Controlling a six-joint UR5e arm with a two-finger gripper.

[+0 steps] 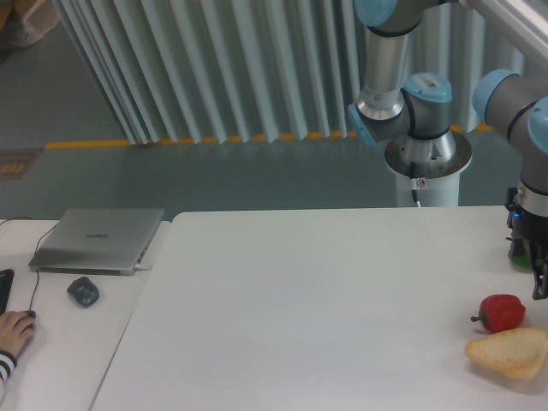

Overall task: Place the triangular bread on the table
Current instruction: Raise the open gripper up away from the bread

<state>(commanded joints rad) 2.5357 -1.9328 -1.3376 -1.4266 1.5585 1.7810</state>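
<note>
The triangular bread (510, 352) lies flat on the white counter (325, 308) at its lower right corner, touching a red pepper at its rear. The jaws (539, 287) hang at its 1 o'clock, apart from it, half cut off by the frame edge; their opening cannot be told. The red pepper (501, 312) sits between them.

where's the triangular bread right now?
The triangular bread lies flat on the table at the camera view's bottom-right edge, just below the red pepper; the gripper is above both, not holding it.

red pepper (502, 312) touching triangular bread (510, 353) rear
</note>
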